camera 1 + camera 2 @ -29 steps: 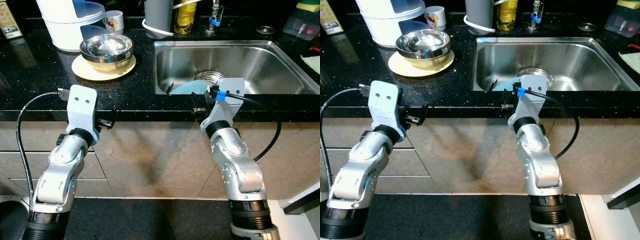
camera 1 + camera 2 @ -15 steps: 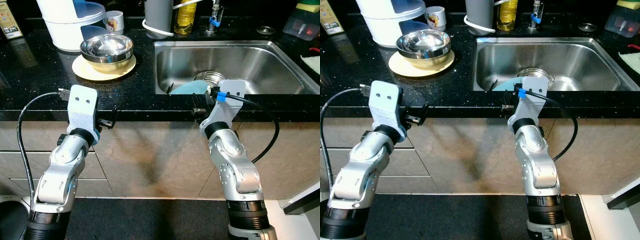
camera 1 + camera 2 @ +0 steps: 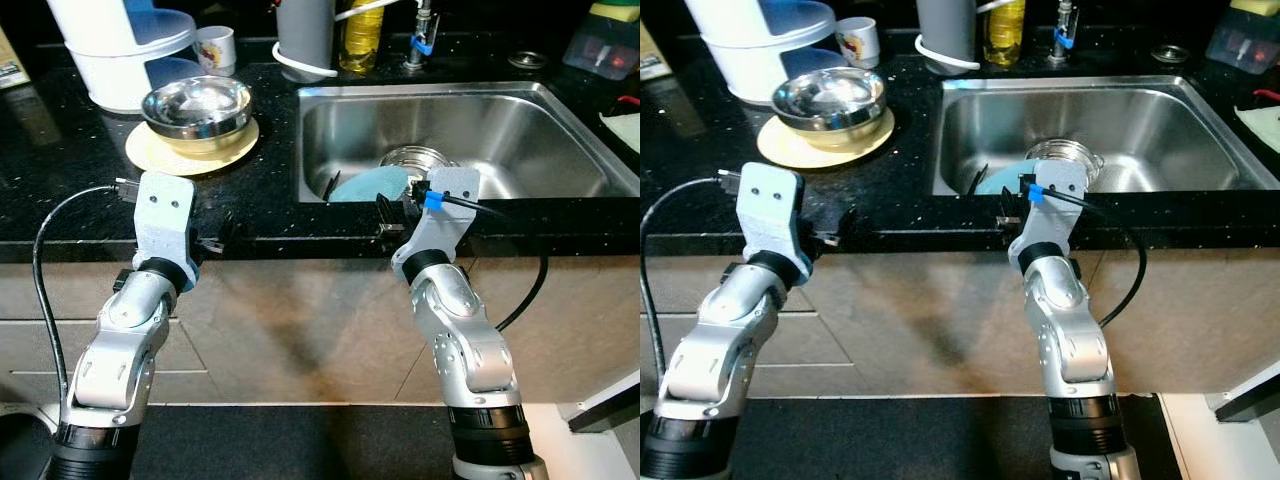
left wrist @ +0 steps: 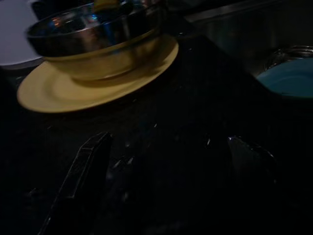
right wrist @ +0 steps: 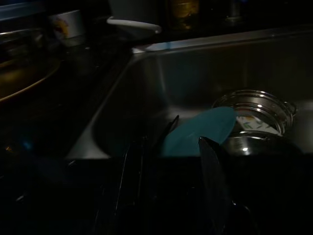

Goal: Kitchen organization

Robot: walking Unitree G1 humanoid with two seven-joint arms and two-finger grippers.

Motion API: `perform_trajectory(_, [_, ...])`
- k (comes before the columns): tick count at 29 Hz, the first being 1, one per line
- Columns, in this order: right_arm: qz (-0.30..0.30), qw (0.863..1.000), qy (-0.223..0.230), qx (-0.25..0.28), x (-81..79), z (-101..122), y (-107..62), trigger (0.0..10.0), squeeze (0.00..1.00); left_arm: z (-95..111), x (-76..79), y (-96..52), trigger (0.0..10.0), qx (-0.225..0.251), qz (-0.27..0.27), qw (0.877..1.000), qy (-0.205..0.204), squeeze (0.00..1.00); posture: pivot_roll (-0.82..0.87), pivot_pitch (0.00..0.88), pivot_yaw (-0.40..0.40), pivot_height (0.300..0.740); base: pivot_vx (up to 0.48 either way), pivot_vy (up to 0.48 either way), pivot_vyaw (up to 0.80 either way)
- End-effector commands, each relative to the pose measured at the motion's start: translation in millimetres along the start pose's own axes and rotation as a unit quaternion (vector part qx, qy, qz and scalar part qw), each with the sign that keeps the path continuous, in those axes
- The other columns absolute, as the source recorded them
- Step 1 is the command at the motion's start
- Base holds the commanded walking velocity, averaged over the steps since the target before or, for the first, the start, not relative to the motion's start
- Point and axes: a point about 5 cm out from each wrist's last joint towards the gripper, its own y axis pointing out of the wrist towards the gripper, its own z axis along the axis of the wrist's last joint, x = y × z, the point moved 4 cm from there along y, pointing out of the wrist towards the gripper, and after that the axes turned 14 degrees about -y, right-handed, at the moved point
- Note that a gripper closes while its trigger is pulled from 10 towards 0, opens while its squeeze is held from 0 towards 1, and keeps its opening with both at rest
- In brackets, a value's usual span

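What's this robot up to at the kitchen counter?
It stands facing a black countertop, holding nothing. Its left gripper hovers, open, at the counter's front edge, short of a steel bowl sitting on a yellow plate. Its right gripper is open at the edge of the sink, where a blue plate leans beside a small steel pot.

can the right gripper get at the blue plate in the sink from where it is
Probably yes: the right gripper sits open at the sink's front edge, with the blue plate just beyond its fingertips and nothing between.
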Motion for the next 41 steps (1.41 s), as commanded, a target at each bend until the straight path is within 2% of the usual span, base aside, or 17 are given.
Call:
perform_trajectory(1, [0.004, 1.0, 0.006, -0.002, -2.9, -2.7, -1.6, 10.0, 0.0, 1.6, 0.9, -2.5, 10.0, 0.002, -0.003, 1.0, 0.007, 0.0, -0.05, 0.197, 0.019, 0.74, 0.304, 0.0, 0.0])
perform_trajectory(36, [-0.003, 1.0, 0.01, -0.006, -0.5, -5.6, -3.4, 10.0, 0.0, 2.1, 4.6, -3.6, 10.0, 0.001, -0.014, 1.0, 0.008, 0.0, -0.04, 0.202, 0.024, 0.74, 0.301, 0.0, 0.0])
perform_trajectory(41, [-0.005, 1.0, 0.011, -0.006, 0.6, -6.1, -3.8, 10.0, 0.0, 0.3, 5.8, -3.3, 10.0, -0.006, -0.01, 1.0, -0.004, 0.0, -0.05, 0.202, 0.025, 0.74, 0.112, 0.0, 0.0])
